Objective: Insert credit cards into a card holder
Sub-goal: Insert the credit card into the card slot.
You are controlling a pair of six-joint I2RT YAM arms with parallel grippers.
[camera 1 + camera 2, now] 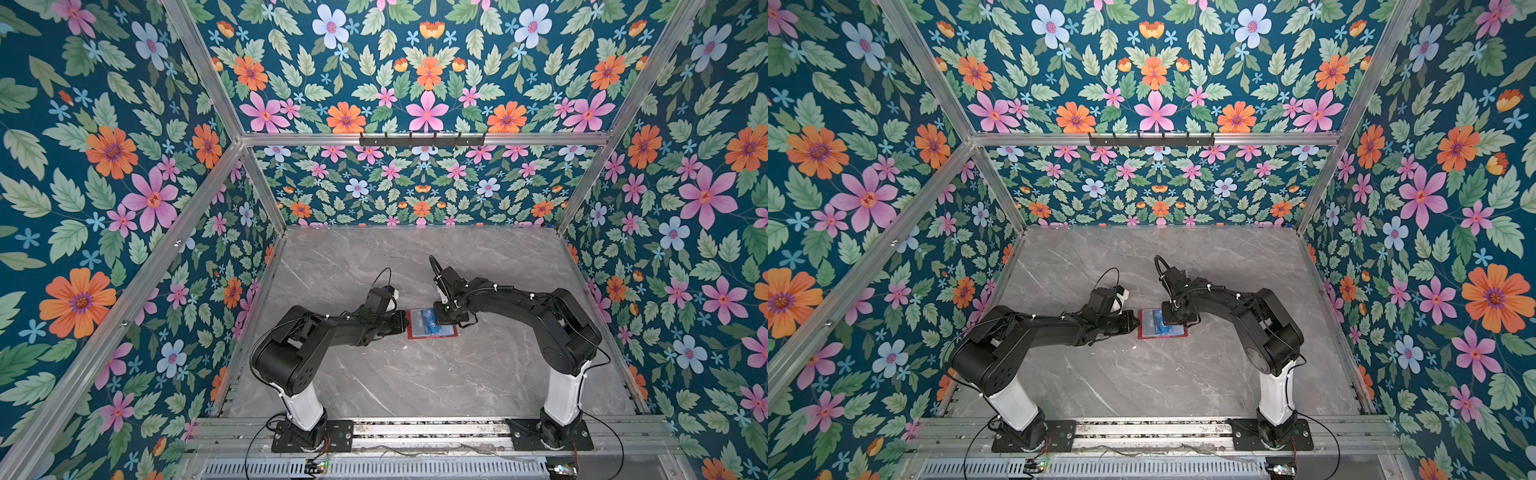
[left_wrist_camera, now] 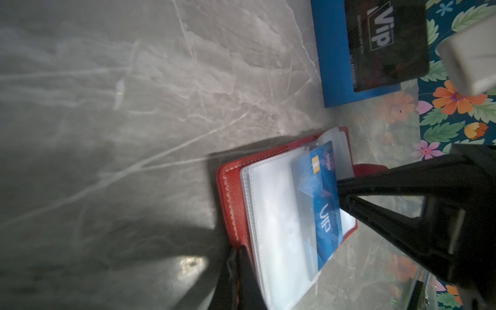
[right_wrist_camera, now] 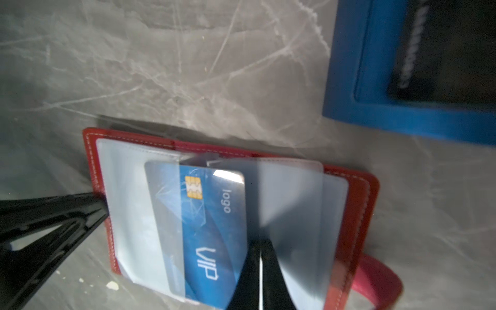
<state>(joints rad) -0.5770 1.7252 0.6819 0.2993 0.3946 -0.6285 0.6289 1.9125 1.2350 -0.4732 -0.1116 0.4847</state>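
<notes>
Clamping card holder (image 3: 359, 214), left hand (image 2: 239, 252); wrist views alone show right hand (image 3: 259, 247) (barely open) touching blue card (image 3: 212, 228)

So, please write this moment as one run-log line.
blue card: partly in clear sleeve of card holder | left fingers: shut on card holder edge | right fingers: barely open, at blue card edge

Red leather-like grain on the card holder (image 3: 361, 214), matt, edged with white thread stitching. Inside it, clear plastic sleeves (image 3: 128, 201) — soft and slightly frosted. Glossy blue plastic on the credit card (image 3: 214, 228), with a metallic gold chip (image 3: 193, 188). Smooth grey marble-look table (image 3: 188, 67), faint sheen. Matt blue plastic on the rack (image 3: 346, 80). Shiny black plastic on the left gripper's fingers (image 3: 61, 206). Silvery metal on the frame rails (image 1: 291, 139).
</notes>
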